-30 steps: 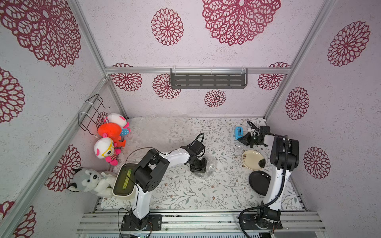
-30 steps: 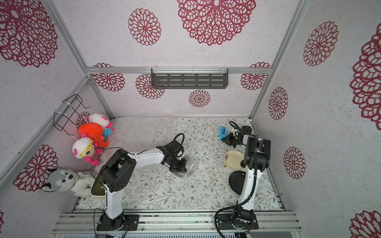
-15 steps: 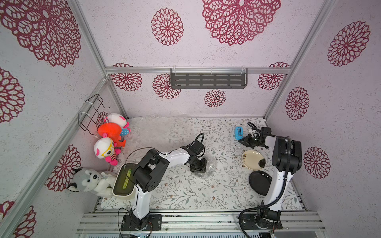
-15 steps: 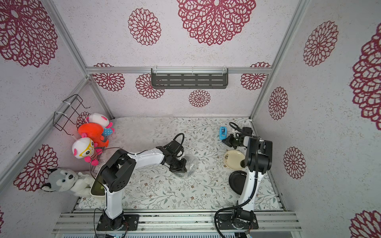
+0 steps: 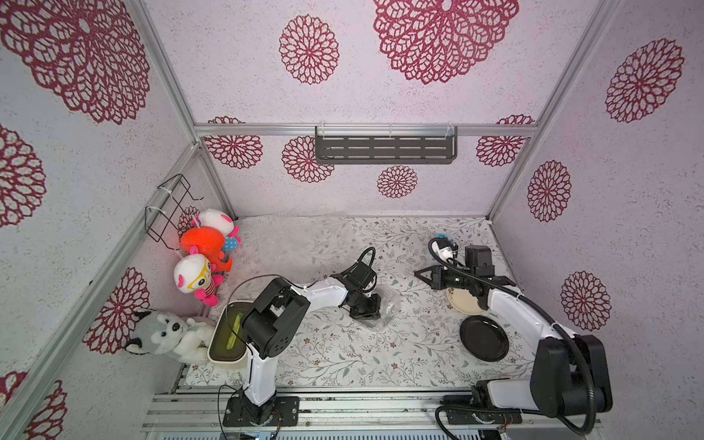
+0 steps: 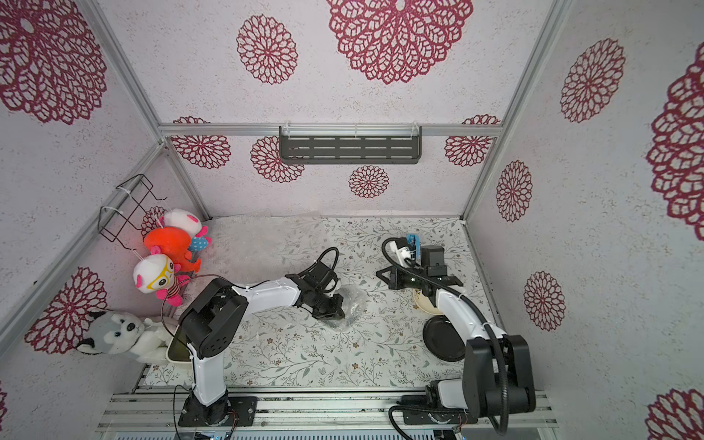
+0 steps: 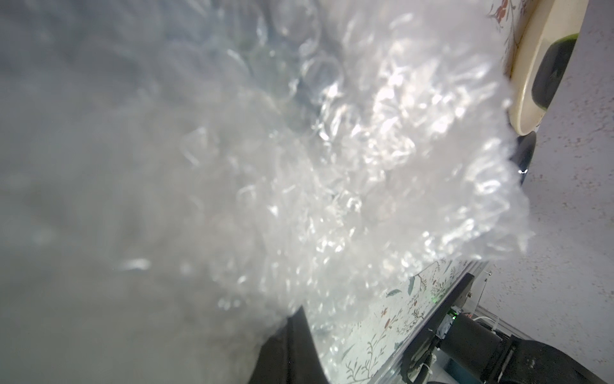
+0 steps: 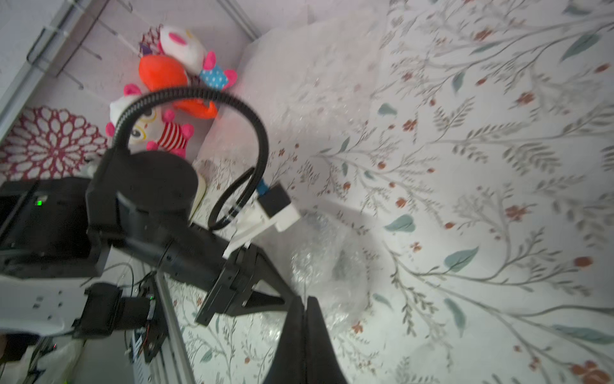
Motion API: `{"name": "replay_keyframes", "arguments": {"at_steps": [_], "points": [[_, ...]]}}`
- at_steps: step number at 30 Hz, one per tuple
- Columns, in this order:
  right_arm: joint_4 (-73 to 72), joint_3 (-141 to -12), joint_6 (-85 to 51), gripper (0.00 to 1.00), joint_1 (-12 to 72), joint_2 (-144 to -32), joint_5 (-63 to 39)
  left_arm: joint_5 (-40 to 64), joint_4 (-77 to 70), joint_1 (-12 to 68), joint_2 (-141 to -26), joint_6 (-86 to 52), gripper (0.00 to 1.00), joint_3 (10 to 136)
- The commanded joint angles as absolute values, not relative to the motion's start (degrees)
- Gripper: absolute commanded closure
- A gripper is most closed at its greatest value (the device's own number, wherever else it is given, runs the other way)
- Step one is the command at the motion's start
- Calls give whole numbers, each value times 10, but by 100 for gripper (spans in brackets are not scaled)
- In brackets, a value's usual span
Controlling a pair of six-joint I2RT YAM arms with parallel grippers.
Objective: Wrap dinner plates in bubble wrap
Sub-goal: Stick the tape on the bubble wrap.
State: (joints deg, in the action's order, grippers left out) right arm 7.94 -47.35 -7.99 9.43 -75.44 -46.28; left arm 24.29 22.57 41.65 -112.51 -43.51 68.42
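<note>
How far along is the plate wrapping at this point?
Looks done: one crumpled bubble wrap bundle mid-table, something dark inside; a plate cannot be confirmed. In hand: the shut left gripper sits at that bundle; the right gripper, shut, likely on a thin piece of tape, hovers nearby. To do: the cream plate and black plate lie bare; a flat bubble wrap sheet waits behind.

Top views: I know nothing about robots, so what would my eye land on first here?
Probably the bright plush toys clustered by the left wall, the orange one loudest. Next, mid-table, the left gripper sits at a crumpled bundle of bubble wrap. By the right arm lie a cream plate, partly under the arm, and a black plate, both unwrapped.
</note>
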Motion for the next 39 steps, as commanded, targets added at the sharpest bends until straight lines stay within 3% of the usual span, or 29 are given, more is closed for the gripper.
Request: {"name": "replay_keyframes", "arguments": {"at_steps": [1,8,18,31,39], "points": [[116,-461,-49,100,125,-716,-490,211,259,422,-1131,-426,100,654],[128,-460,-36,100,175,-731,-521,206,233,423,-1105,-422,100,630],[89,-541,-24,100,216,-884,-566,216,202,423,-1092,-419,100,612],[192,-453,-64,100,227,-662,-504,224,192,423,-1091,-420,100,606],[125,-438,-61,100,229,-709,-522,228,183,423,-1090,-418,100,601]]}}
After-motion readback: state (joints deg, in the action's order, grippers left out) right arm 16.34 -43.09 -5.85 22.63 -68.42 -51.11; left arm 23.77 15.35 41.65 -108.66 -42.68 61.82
